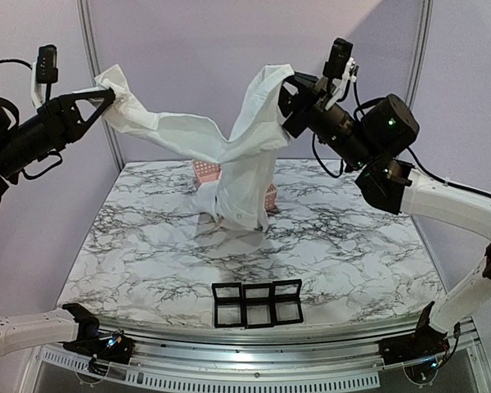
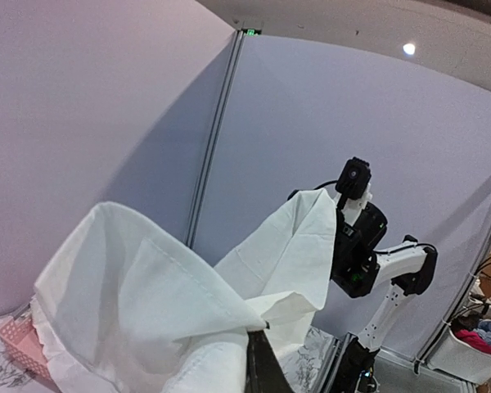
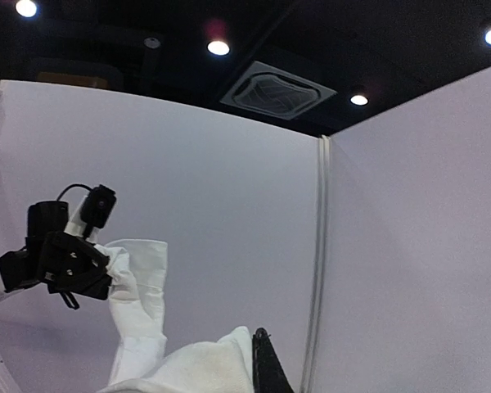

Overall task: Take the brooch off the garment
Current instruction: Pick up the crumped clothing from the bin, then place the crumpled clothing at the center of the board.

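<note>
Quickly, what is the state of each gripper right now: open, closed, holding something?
The left gripper is closed, holding the garment.
The right gripper is closed, holding another part of the garment.

No legible text, nos. or brand marks anywhere I can see, neither on the garment [image 1: 245, 164] nor the marbled surface [image 1: 147, 246]. High above the garment, a small green lit sign [image 2: 250, 32] tops the partition post [image 2: 217, 131]; too tiny to read.

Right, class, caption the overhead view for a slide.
Left gripper and right gripper hold the white garment up over a marble table and pink basket.
</note>
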Tool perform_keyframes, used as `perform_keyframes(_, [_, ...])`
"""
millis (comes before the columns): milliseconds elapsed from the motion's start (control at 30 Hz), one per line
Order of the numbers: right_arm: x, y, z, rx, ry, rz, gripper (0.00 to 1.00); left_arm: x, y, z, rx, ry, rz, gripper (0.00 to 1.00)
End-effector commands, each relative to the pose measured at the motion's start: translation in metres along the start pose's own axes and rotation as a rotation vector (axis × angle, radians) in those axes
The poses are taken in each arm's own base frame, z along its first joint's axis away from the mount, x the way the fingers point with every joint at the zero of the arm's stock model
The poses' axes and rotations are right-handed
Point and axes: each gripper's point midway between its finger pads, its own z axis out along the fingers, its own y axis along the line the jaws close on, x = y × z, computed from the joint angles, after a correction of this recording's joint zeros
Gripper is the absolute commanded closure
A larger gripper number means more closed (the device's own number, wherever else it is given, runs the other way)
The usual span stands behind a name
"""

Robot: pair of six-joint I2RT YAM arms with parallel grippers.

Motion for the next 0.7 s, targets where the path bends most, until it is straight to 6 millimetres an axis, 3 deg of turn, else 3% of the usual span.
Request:
perform_keyframes(0, [0.040,-0.054,-0.046,0.353,0.139,-0.007,1.00,0.037,0.033,0.020,-0.042,0.064,-0.046,0.93])
perform_keyframes(133, [0.057,-0.095,-0.102,0.609,0.234,-0.035,1.00,0.075,0.061,0.043,-0.071,0.124,-0.114,0.93])
perform_keyframes(267, [0.094,-0.133,-0.161,0.788,0.370,0.027,1.00,0.116,0.080,0.069,-0.086,0.193,-0.168,0.84])
perform_keyframes(400, [0.142,-0.162,-0.220,0.903,0.512,0.129,1.00,0.159,0.106,0.093,-0.165,0.278,-0.204,0.84])
perform_keyframes(533, [0.179,-0.180,-0.268,1.001,0.622,0.240,1.00,0.197,0.117,0.127,-0.180,0.355,-0.219,0.88])
perform_keyframes(667, [0.204,-0.178,-0.293,1.046,0.687,0.300,1.00,0.221,0.104,0.172,-0.104,0.375,-0.229,0.93])
